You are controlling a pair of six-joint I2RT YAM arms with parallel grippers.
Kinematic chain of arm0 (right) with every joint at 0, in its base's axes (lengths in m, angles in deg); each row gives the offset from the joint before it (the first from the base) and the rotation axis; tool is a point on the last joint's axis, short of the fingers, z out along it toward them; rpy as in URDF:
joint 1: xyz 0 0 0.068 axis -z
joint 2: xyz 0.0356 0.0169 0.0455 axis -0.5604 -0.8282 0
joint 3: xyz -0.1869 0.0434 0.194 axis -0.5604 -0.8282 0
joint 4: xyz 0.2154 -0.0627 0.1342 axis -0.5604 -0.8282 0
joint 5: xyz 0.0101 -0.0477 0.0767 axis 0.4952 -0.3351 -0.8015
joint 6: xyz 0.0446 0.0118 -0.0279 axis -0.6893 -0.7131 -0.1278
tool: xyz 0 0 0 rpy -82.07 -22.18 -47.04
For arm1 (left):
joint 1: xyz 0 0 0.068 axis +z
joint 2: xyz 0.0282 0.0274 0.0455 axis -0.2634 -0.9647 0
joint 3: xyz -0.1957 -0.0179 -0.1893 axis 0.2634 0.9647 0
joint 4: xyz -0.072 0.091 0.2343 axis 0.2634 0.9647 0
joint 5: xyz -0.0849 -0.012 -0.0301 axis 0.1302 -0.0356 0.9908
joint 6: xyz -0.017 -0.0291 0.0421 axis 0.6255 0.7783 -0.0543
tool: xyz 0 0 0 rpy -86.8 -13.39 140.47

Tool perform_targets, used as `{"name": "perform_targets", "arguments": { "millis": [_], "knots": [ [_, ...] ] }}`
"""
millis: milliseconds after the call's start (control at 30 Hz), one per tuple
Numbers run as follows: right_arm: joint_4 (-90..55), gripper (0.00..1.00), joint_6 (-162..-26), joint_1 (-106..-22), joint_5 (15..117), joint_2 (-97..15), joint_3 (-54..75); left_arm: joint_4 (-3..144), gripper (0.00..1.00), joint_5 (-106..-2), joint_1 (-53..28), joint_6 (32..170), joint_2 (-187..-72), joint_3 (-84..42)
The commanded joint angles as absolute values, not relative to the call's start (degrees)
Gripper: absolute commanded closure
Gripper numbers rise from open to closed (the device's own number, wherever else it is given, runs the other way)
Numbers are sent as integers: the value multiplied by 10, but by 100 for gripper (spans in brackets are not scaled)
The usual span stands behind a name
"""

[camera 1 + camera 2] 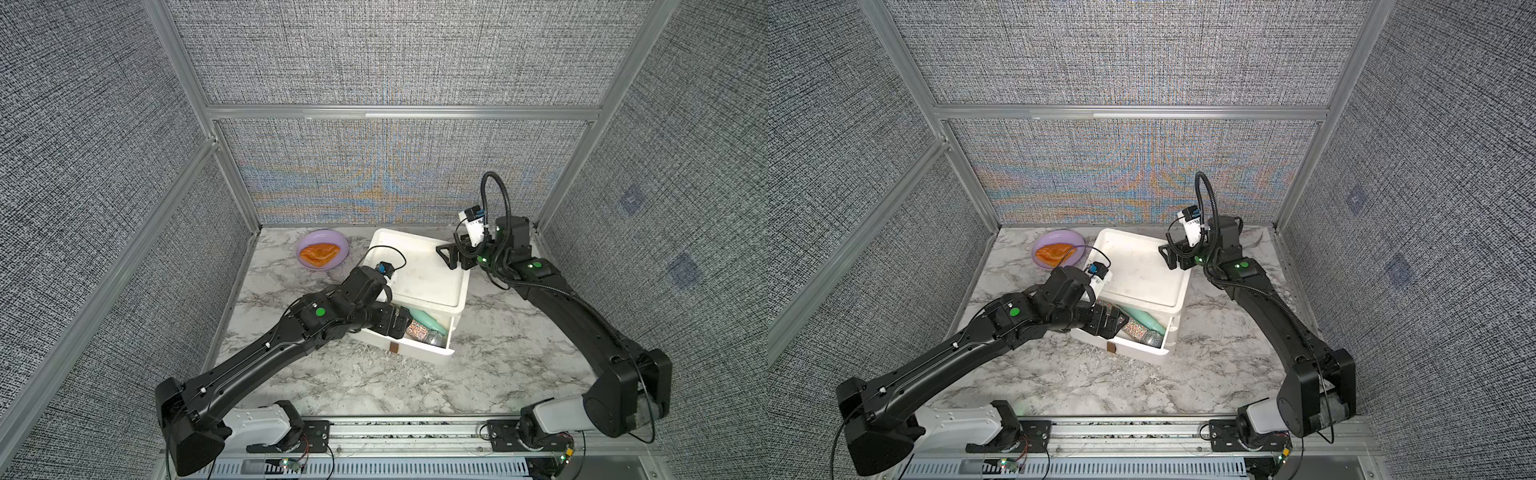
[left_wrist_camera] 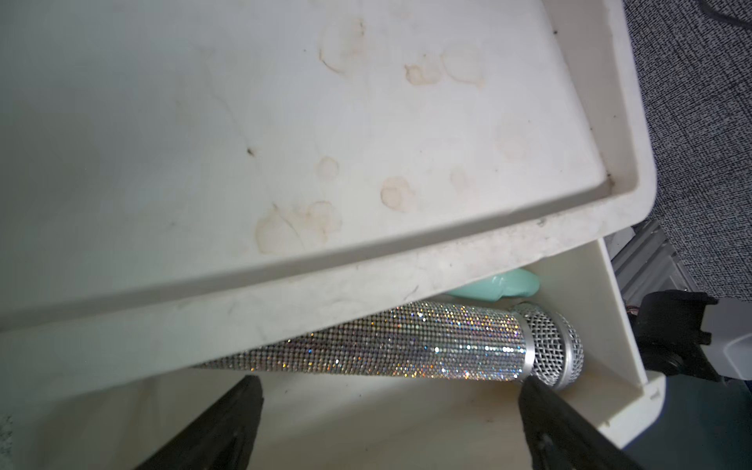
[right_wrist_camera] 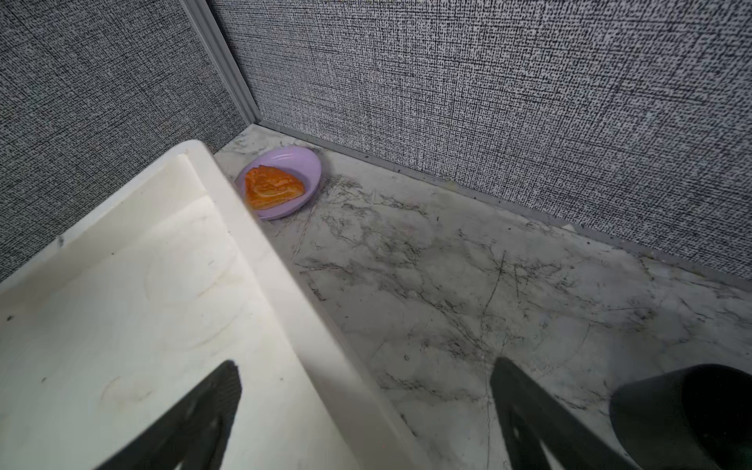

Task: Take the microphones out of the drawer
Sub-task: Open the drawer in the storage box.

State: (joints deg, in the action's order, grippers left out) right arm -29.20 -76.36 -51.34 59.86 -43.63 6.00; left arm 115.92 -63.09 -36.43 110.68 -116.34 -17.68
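Microphone (image 2: 407, 346), all glitter, lies in the pulled-out drawer (image 1: 419, 356), its mesh head near the drawer's right front corner and a teal thing (image 1: 428, 323) just behind it. My left claw (image 2: 390, 380) hangs spread wide by its handle, gripping nothing. My right claw (image 1: 451, 254), also spread and empty, hovers at the right edge of the white cabinet (image 1: 415, 286) top. A purple bowl (image 1: 328, 237) sits near the surface's far left corner.

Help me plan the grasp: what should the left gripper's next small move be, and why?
Probably ease the left gripper forward until its open fingers straddle the rhinestone microphone: it lies in the open drawer just beyond them, not yet grasped.
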Motion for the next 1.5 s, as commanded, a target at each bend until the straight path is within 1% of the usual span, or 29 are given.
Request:
{"name": "perform_targets", "arguments": {
  "millis": [0, 200, 433, 767, 933, 1167, 1267, 1333, 1467],
  "knots": [
    [-287, 2, -759, -513, 638, -444, 59, 1166, 0, -620, -366, 1130, -1166, -180],
    [-302, 2, -757, -513, 678, -460, 69, 1261, 0, -585, -366, 1139, -1149, -175],
    [-300, 2, -758, -515, 679, -460, 71, 1340, 0, -578, -366, 1123, -1144, -192],
    [-295, 2, -753, -539, 716, -456, 66, 1391, 2, -619, -366, 1105, -1208, -237],
    [-288, 2, -769, -548, 778, -464, 67, 1450, 3, -589, -367, 1083, -1240, -280],
    [-311, 2, -777, -550, 818, -495, 96, 1546, 4, -618, -367, 1041, -1296, -350],
    [-311, 2, -781, -552, 827, -502, 101, 1562, 4, -613, -367, 1030, -1329, -375],
    [-314, 2, -785, -552, 830, -507, 106, 1567, 8, -601, -369, 1029, -1347, -386],
    [-324, 2, -793, -553, 848, -520, 121, 1568, 8, -599, -375, 1036, -1351, -391]
  ]
}}
